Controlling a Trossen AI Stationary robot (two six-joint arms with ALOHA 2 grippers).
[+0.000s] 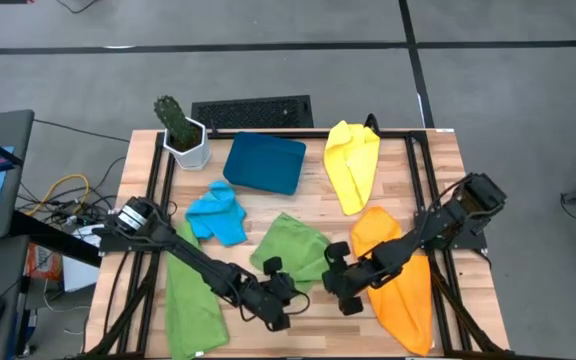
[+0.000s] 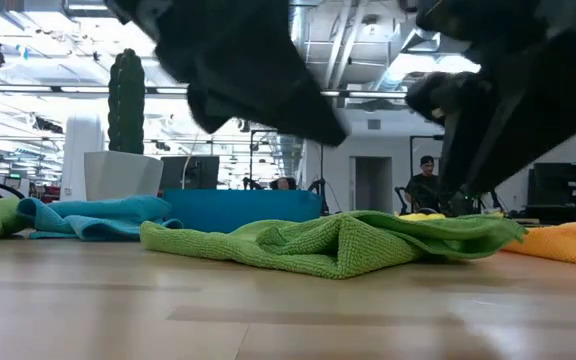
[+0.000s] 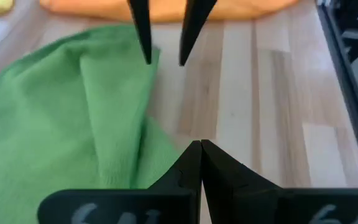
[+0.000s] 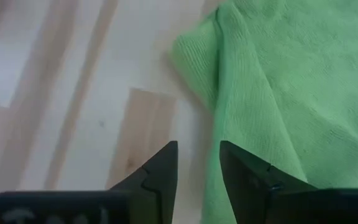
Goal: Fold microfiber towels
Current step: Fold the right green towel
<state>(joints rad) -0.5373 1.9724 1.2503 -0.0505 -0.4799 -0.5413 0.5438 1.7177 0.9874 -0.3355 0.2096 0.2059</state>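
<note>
Just beside right pincer (image 1: 334, 283), green towel (image 1: 293, 245)

Dark teal tray (image 1: 265, 162) at the wooden table's (image 1: 298, 330) far edge, near the middle. White pot with cactus (image 1: 180, 131) at the far left corner. Black grille (image 1: 252, 111) just beyond the far edge. Person (image 2: 425, 182) in the room behind.

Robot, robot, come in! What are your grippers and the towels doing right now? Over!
Left gripper shut, empty, over bare wood. Right gripper open, empty, beside the crumpled green towel. That towel not yet folded. Nothing in the way.
</note>
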